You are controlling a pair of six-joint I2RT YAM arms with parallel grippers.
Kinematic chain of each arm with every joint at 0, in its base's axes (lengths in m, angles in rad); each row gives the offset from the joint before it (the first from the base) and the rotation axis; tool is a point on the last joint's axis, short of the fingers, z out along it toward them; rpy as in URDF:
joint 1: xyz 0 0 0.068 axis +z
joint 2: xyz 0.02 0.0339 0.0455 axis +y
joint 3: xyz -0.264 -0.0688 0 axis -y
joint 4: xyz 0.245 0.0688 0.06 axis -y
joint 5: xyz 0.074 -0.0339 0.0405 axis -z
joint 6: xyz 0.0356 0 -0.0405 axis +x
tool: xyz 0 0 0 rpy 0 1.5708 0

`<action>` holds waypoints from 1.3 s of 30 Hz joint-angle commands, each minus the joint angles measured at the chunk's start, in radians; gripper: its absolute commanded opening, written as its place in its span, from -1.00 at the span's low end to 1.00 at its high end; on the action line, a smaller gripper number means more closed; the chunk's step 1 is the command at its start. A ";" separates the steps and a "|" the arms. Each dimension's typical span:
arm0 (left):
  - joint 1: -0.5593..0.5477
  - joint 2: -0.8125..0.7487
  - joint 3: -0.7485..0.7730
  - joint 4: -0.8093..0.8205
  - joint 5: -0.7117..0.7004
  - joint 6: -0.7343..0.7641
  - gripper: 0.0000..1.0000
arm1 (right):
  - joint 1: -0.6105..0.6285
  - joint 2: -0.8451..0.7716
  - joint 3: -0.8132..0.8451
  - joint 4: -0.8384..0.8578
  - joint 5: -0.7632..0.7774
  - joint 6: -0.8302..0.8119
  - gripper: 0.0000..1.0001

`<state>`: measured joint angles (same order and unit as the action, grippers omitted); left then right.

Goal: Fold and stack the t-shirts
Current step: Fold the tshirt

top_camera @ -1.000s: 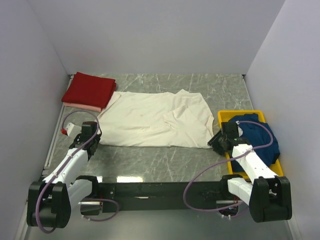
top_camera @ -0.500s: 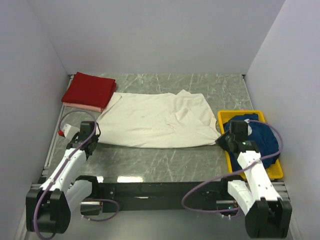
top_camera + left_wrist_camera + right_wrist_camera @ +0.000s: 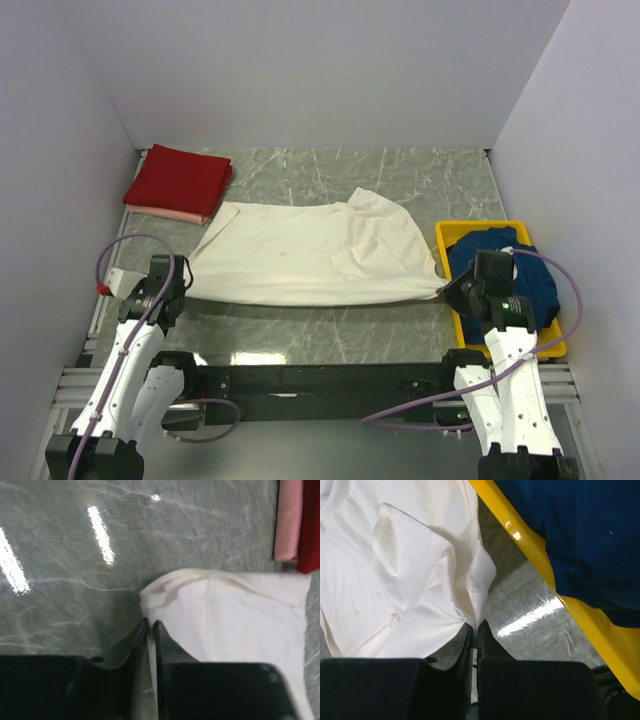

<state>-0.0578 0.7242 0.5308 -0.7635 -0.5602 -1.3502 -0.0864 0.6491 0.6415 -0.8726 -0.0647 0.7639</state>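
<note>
- The left gripper [image 3: 150, 626] is closed on the near left corner of the cream shirt [image 3: 300, 255]. In the left wrist view its two fingers stand almost together, with a thin strip of cloth between them and a small bunched fold just past the tips.
- The right gripper [image 3: 476, 628] is clamped on the shirt's near right corner. In the right wrist view the cloth rises in a narrow peaked fold out of the shut jaws, close beside the wall of the bin [image 3: 470, 229].
- The table [image 3: 330, 325] is grey-green marbled stone with white walls on three sides. A bare, glossy strip lies between the shirt and the arm bases.
- The cream shirt lies spread across the middle of the table. Its near edge runs in a fairly straight line between the two grippers. The far part shows loose folds and creases, most of them toward the right.
- The yellow bin sits at the right edge of the table, just beside the shirt's right end.
- The navy shirt [image 3: 535, 285] lies crumpled inside the bin and fills most of it. The right arm reaches over its near left part.
- The red shirt [image 3: 180, 178] is folded in the far left corner, close to the cream shirt's far left tip.
- The pink shirt [image 3: 165, 213] lies folded under the red shirt. Only its near edge shows.
</note>
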 commanded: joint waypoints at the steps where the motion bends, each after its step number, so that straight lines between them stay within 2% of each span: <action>1: 0.010 -0.051 0.034 -0.106 -0.081 -0.087 -0.61 | -0.019 -0.045 0.052 -0.078 -0.018 -0.029 -0.95; 2: 0.012 -0.058 0.031 -0.114 -0.081 -0.093 -0.48 | -0.019 -0.052 0.052 -0.088 -0.021 -0.034 -0.70; 3: 0.012 -0.074 0.032 -0.120 -0.081 -0.093 -0.35 | -0.021 -0.057 0.052 -0.092 -0.024 -0.038 -0.54; 4: 0.012 -0.078 0.034 -0.123 -0.084 -0.089 -0.09 | -0.021 -0.058 0.053 -0.101 -0.035 -0.043 -0.34; 5: 0.012 -0.080 0.046 -0.120 -0.087 -0.078 0.06 | -0.021 -0.060 0.056 -0.103 -0.038 -0.058 0.04; 7: 0.010 -0.077 0.069 -0.115 -0.099 -0.038 0.29 | -0.021 -0.058 0.084 -0.109 -0.030 -0.072 0.42; 8: 0.012 -0.071 0.098 -0.100 -0.099 -0.008 0.30 | -0.019 -0.052 0.095 -0.092 -0.041 -0.092 0.59; 9: 0.010 -0.053 0.112 -0.001 -0.072 0.107 0.29 | -0.019 -0.045 0.118 -0.082 -0.050 -0.095 0.63; 13: 0.009 0.090 0.216 0.221 0.060 0.333 0.11 | 0.003 0.029 0.162 0.094 -0.150 -0.109 0.65; 16: -0.046 0.308 0.362 0.269 0.053 0.425 0.11 | 0.081 0.163 0.228 0.194 -0.130 -0.103 0.66; 17: -0.101 0.433 0.445 0.291 0.034 0.448 0.10 | 0.132 0.269 0.259 0.236 -0.118 -0.115 0.65; 20: -0.178 0.624 0.631 0.283 -0.020 0.523 0.11 | 0.247 0.482 0.406 0.288 -0.049 -0.143 0.58; 23: -0.209 0.889 0.785 0.273 -0.046 0.594 0.12 | 0.263 0.620 0.509 0.369 -0.061 -0.156 0.50; 26: -0.218 1.047 0.899 0.274 -0.026 0.657 0.10 | 0.266 0.737 0.592 0.411 -0.072 -0.182 0.43; 33: -0.240 1.273 1.061 0.228 -0.069 0.692 0.03 | 0.267 0.964 0.799 0.399 -0.060 -0.238 0.36; 39: -0.240 1.385 1.153 0.224 -0.070 0.717 0.01 | 0.267 1.092 0.868 0.406 -0.066 -0.249 0.33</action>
<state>-0.2924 2.0827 1.6073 -0.5365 -0.5968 -0.6685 0.1772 1.7142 1.4551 -0.4892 -0.1387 0.5404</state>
